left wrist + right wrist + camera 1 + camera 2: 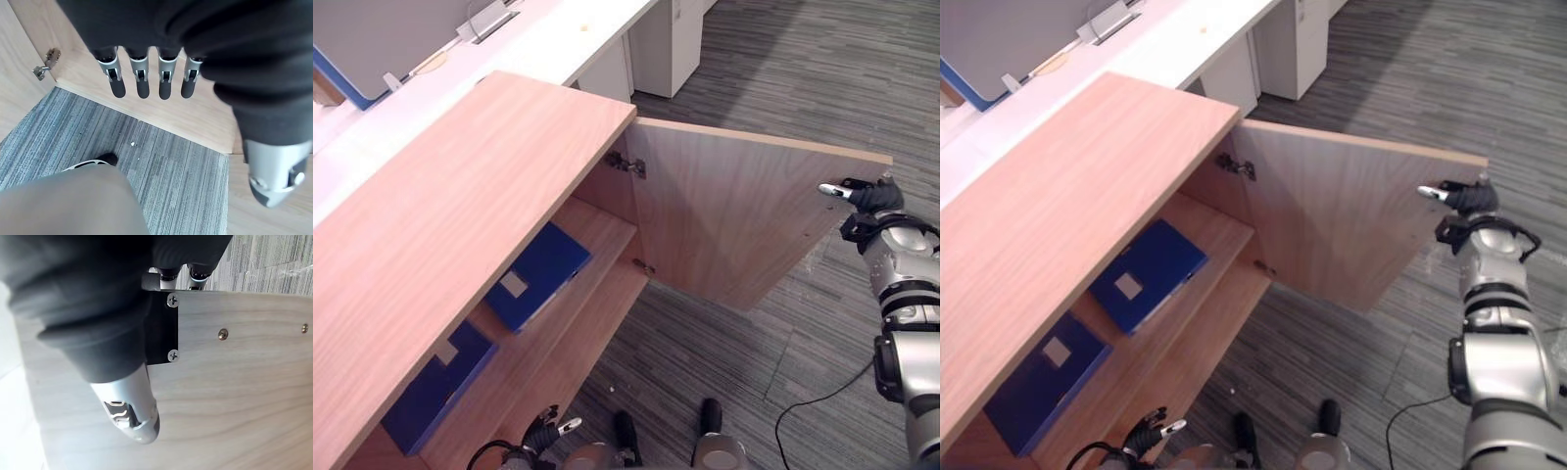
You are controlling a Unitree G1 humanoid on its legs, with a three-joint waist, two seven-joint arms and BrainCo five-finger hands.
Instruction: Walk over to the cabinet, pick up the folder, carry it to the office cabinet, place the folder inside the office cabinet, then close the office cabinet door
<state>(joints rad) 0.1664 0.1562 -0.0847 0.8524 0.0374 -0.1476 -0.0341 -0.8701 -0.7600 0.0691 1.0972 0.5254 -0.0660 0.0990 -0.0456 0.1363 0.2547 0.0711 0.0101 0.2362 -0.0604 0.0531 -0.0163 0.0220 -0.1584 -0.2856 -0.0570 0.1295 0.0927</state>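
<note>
In open cabinet (pixel 460 196), on the shelf (pixel 597 230), flat and apart: a blue folder (pixel 536 276) nearer the hinges and a second folder (pixel 435 387). Right hand (pixel 867 196) at free edge of door (pixel 724 215), thumb (pixel 830 190) touching inner face, fingers gone behind the edge, grip impossible to tell. Left hand (pixel 141 81) low by the cabinet, fingers straight, holding nothing.

An office: grey striped carpet (pixel 803 69), long white desk (pixel 548 44), wooden cabinet (pixel 460 196) with blue folders (pixel 538 274).

We look steeply down from the head, both eyes sharing the open light-wood cabinet (pixel 460 225); our wrist cameras peer closely along the left robot hand (pixel 142 85) and right robot hand (pixel 129 404).
</note>
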